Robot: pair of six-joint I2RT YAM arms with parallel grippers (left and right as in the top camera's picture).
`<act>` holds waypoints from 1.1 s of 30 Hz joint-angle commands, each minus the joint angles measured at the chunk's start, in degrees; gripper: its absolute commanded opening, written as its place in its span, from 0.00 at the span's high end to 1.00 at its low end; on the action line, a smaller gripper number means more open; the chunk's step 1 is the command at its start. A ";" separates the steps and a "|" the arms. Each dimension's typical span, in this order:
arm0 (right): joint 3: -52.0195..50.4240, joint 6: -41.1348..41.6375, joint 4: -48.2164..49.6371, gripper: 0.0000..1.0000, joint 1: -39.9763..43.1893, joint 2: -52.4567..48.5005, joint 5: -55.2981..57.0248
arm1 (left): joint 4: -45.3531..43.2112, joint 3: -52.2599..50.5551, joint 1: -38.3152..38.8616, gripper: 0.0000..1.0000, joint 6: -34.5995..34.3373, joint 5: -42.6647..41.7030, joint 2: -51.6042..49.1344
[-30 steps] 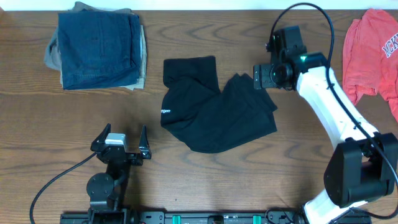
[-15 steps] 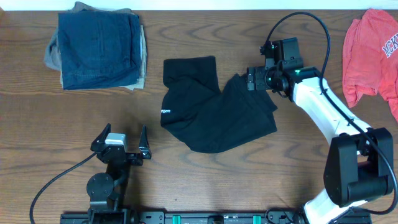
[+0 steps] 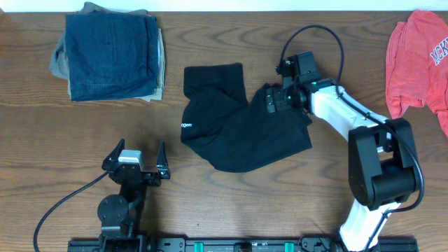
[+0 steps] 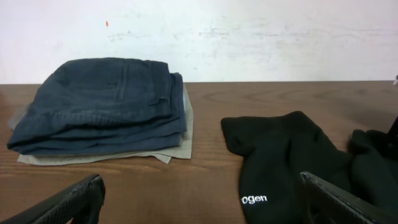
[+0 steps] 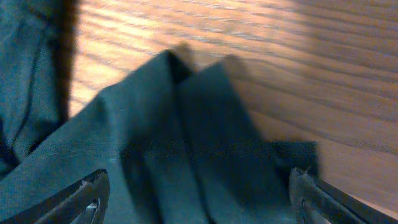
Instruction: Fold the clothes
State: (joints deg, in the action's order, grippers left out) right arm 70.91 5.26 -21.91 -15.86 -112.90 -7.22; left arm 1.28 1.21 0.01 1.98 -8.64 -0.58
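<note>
The clothes [image 3: 238, 129], a crumpled black garment with a small white text mark, lie mid-table. In the left wrist view the clothes [image 4: 292, 162] fill the right side, white lettering showing. My right gripper [image 3: 269, 102] hovers open over the garment's upper right corner; in its wrist view the fingers [image 5: 87, 196] straddle dark folded fabric [image 5: 199, 149] without closing on it. My left gripper [image 3: 134, 159] rests open near the front left, apart from the cloth, its fingers [image 4: 74, 202] spread wide over bare wood.
A folded dark-blue denim and tan pile [image 3: 108, 52] sits at the back left, also seen as the pile [image 4: 102, 106] in the left wrist view. A coral-red shirt [image 3: 420, 59] with lettering lies at the back right edge.
The right arm has swung left and down, bringing its gripper from beside the garment to over its upper right corner. The left arm has not moved.
</note>
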 commanded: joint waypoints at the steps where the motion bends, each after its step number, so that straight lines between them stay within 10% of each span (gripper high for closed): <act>1: -0.09 -2.36 0.11 0.12 -1.55 -2.62 2.64 | 1.90 -0.98 -0.33 0.02 0.79 -0.81 0.35; 7: -0.09 -2.27 -0.17 0.29 -1.77 -4.90 5.42 | 1.90 -0.98 -0.33 0.02 0.79 -0.81 0.35; 19: 12.46 2.12 -15.96 0.97 -0.87 -4.44 13.51 | 1.90 -0.98 -0.33 0.02 0.79 -0.81 0.35; 33: 24.81 13.18 -40.46 0.99 8.28 7.82 25.31 | 1.90 -0.98 -0.33 0.02 0.79 -0.81 0.35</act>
State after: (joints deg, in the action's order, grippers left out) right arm 93.82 13.78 -60.71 -10.72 -110.34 12.38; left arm 1.28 1.21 0.01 1.98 -8.62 -0.58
